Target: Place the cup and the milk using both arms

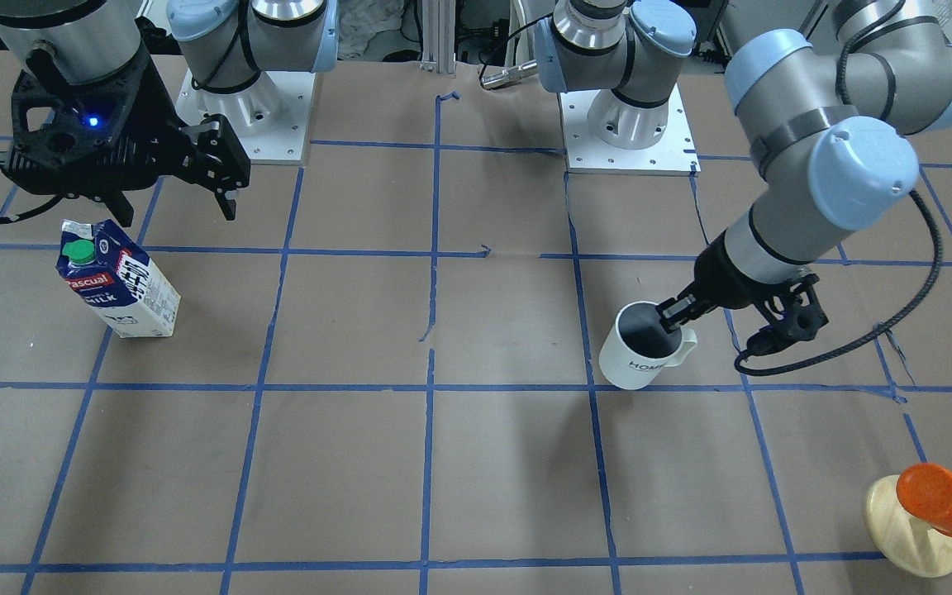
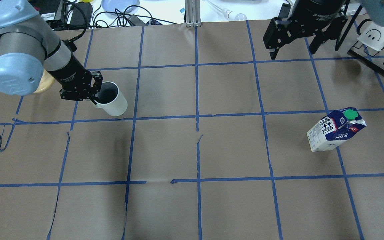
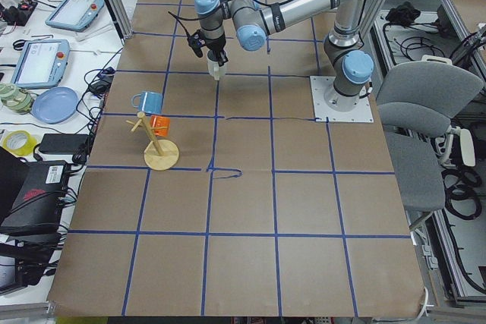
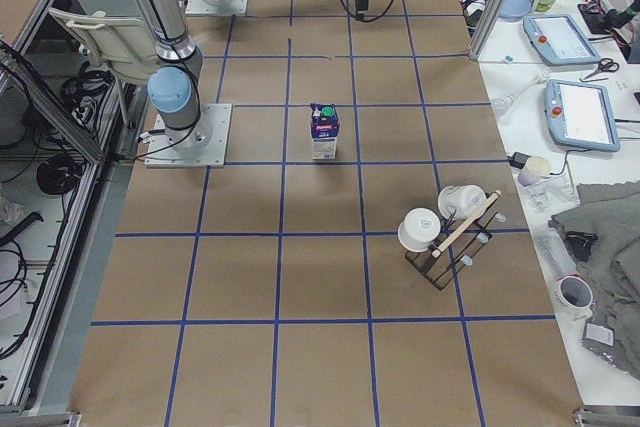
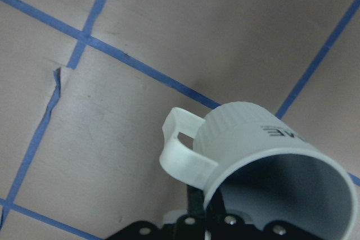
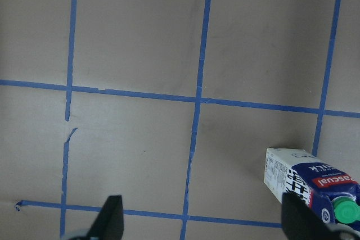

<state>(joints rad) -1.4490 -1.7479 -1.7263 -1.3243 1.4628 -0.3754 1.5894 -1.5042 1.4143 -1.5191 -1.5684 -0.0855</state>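
Left hand (image 1: 674,319) pinches the white ceramic mug (image 1: 633,364) by its rim, so I'd move slowly; right hand (image 1: 177,207), spread wide, must centre over the dark-blue gable-top milk carton (image 1: 122,287).

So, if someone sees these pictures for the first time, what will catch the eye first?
The left gripper pinches the rim of the white cup, one finger inside, and the cup is tilted. On the robot's right side, the milk stands upright and untouched, with the open right gripper hanging higher up, apart from it.

milk (image 6: 298,178) cut off, cup (image 5: 253,133) rim cropped
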